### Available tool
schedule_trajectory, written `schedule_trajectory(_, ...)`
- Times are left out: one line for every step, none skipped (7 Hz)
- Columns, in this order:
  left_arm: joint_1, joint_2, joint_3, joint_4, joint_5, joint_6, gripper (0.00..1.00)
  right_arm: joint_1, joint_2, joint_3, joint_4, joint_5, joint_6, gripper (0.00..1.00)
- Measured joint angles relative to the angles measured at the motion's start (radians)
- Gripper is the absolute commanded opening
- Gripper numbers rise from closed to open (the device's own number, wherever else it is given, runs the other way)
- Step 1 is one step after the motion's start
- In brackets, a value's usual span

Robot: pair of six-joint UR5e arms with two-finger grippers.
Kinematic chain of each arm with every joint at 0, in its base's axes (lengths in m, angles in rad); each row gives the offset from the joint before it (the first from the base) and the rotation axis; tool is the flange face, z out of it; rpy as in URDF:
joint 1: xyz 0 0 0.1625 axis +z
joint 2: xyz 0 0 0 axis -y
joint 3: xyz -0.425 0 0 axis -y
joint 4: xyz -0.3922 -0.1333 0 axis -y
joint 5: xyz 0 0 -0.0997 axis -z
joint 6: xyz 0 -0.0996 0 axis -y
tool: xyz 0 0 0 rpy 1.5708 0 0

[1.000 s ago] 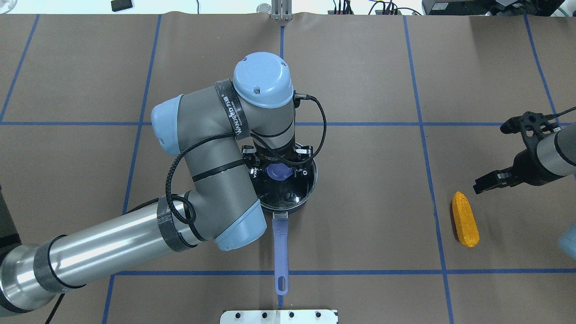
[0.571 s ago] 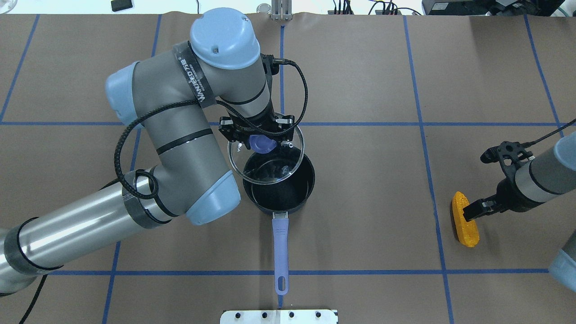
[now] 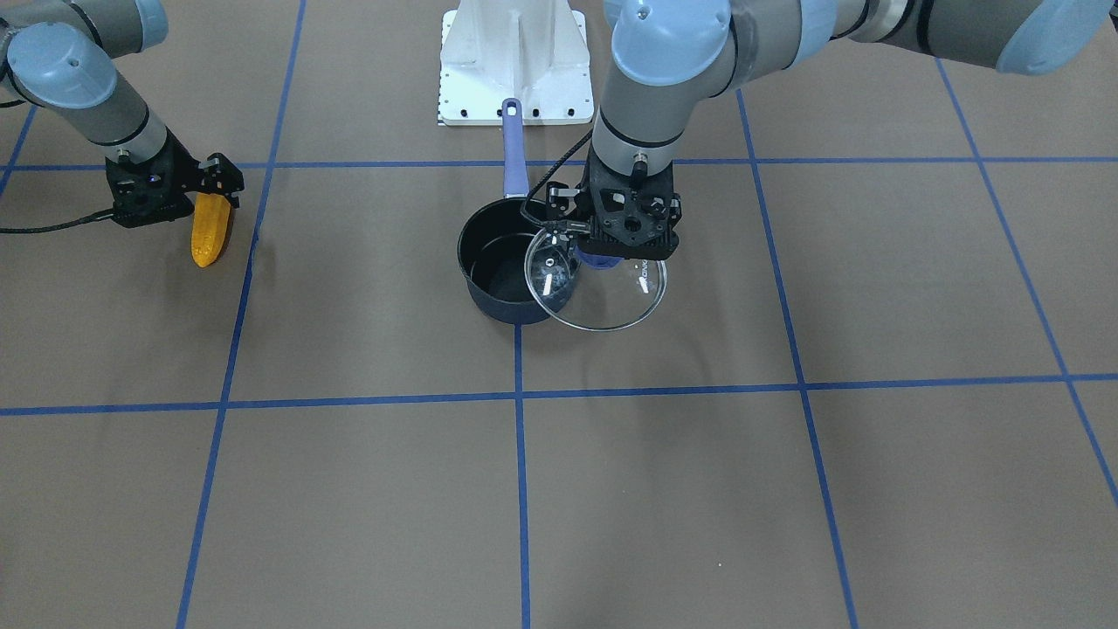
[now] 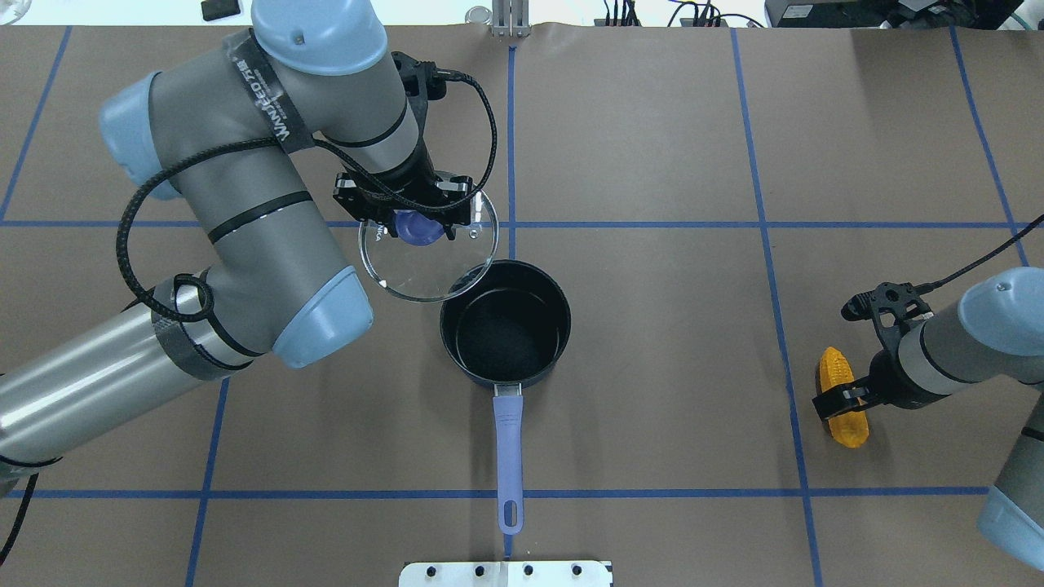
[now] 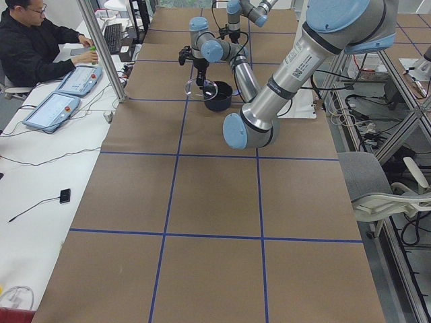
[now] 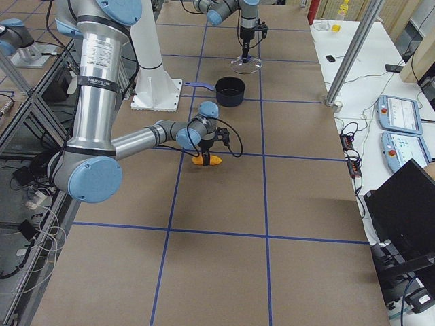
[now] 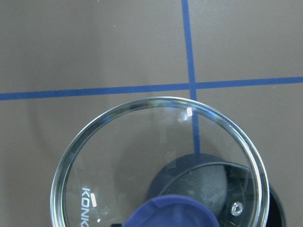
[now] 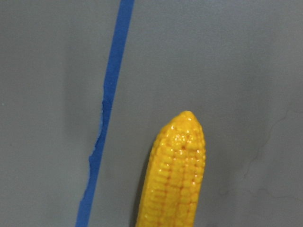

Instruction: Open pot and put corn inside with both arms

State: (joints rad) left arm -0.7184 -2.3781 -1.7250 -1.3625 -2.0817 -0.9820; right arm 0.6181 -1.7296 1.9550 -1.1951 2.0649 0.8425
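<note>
The lid (image 4: 428, 261) is pinched at its purple knob (image 4: 418, 229) by the left gripper (image 4: 417, 218) and held level above the table. Seen from overhead, its rim overlaps only the far-left edge of the pot (image 4: 506, 334), so most of the mouth is left uncovered. The pot's handle (image 4: 509, 440) is pointed at the white base plate (image 4: 506, 573).

The corn (image 4: 850, 425) is found on the robot's right, well apart from the pot, just beside a blue tape line (image 4: 787, 350). It is straddled by the right gripper (image 4: 842, 397), jaws either side; whether it is actually squeezed can't be told, prob. not lifted.

Between pot and corn, only brown paper (image 4: 669, 367) w/ the tape grid is seen. An operator (image 5: 40, 40) is seated at a side desk.
</note>
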Motion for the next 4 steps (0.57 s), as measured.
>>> schedule_trajectory(-0.006, 0.009, -0.006, 0.001, -0.002, 0.006, 0.46, -0.008, 0.000, -0.009, 0.001, -0.003, -0.002, 0.86)
schedule_trajectory(-0.009, 0.015, -0.011, 0.002, -0.004, 0.008, 0.46, -0.015, 0.001, -0.015, 0.001, -0.006, -0.004, 0.86)
schedule_trajectory(-0.010, 0.021, -0.019, 0.002, -0.004, 0.010, 0.46, -0.024, 0.002, -0.019, 0.000, -0.011, -0.005, 0.67)
schedule_trajectory(-0.011, 0.030, -0.028, 0.002, -0.004, 0.010, 0.46, -0.031, 0.002, -0.023, 0.000, -0.017, -0.005, 0.50)
